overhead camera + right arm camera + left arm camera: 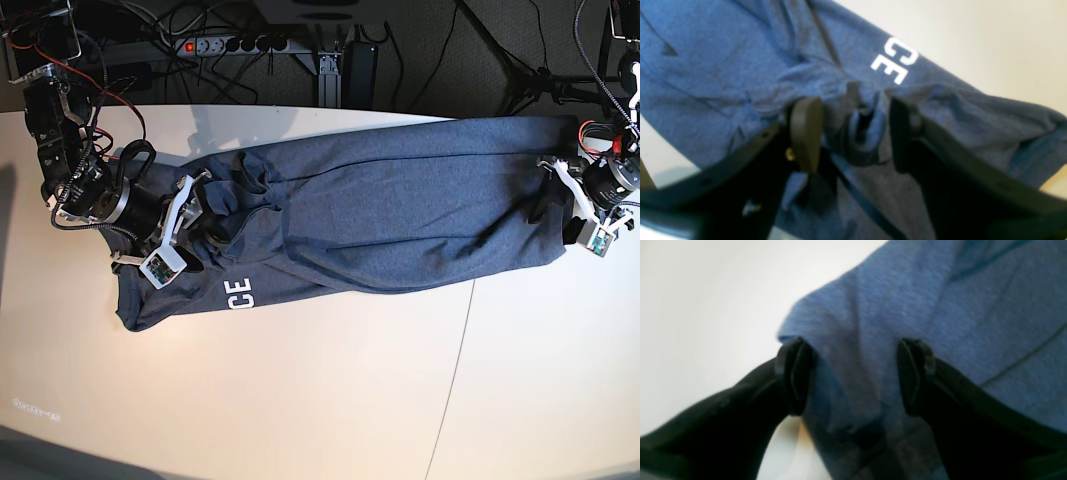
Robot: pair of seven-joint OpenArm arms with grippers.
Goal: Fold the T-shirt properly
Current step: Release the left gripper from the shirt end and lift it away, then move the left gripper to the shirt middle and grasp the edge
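Now both open grippers, left [853, 380] and right [848, 133], straddle T-shirt [400, 215] fabric.

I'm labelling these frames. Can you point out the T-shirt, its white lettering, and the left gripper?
T-shirt [400, 215]: base view, plain middle of the cloth.
Lettering [895, 60]: right wrist view, the white "CE".
Left gripper [855, 376]: left wrist view, midway between the open fingers.

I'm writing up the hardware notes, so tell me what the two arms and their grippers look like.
Both arms are black with silver-ringed wrists and white brackets carrying small green camera boards. The right gripper has long black fingers, one with a tan pad. The left gripper has matte black, oval-tipped fingers. Red and black cables trail from the right arm.
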